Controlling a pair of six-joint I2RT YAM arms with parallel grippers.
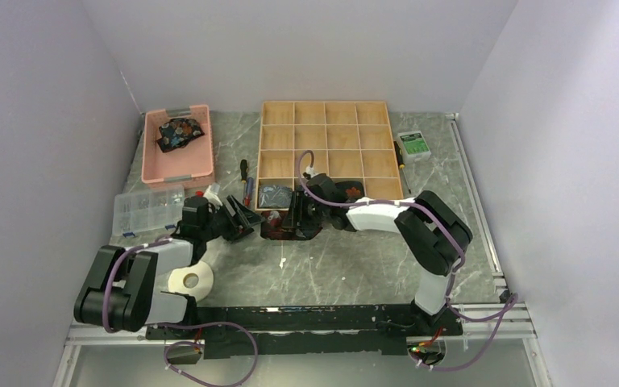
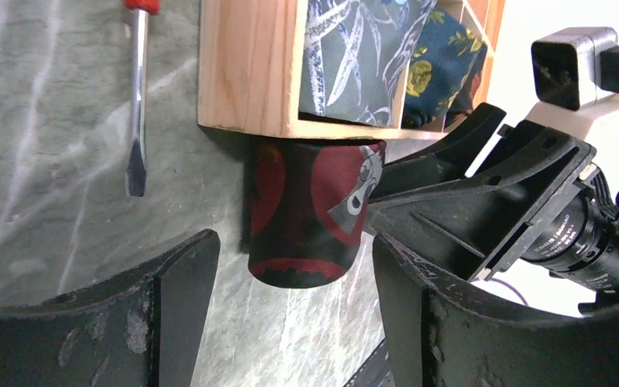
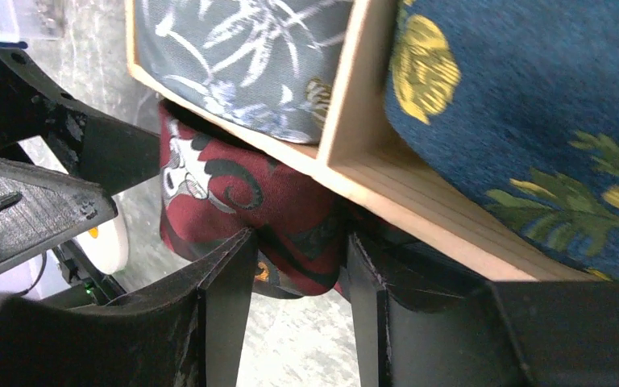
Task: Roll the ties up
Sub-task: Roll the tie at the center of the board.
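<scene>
- Roll in play is the maroon tie roll [image 2: 306, 214]. It lies on its side on the table [image 2: 48, 177], pushed right against the near wall of the wooden tray [image 2: 246, 72], just outside the compartments.
- The right gripper [image 3: 298, 250] has its fingers drawn in on the lower edge of that roll. Fabric fills the gap between them, so it looks like a pinch, probably there to stop the coil springing loose.
- The left gripper [image 2: 292, 242] is spread wide, with one finger on either side of the roll and neither touching it. My guess is it's lined up to take over or steady the roll.
- Parking the roll against the tray wall makes sense, since the wood acts as a backstop and the cloth can't unwind that way.
- Two compartments right behind it are already filled, one with a grey-blue tie [image 3: 242, 56] and the next with a dark blue tie [image 3: 532, 105] with yellow flowers. Most other cells look bare in the overhead view.
- One more tie [image 1: 179, 131] sits bunched up in the pink bin [image 1: 179, 169] at far left, well away from both arms, so the job reads as partway done.
- A screwdriver [image 2: 137, 105] lies on the table beside the tray, clear of the roll.
- Likely next step is lifting the roll over the wall into a free cell. The risk is the tail slipping out while that happens.
</scene>
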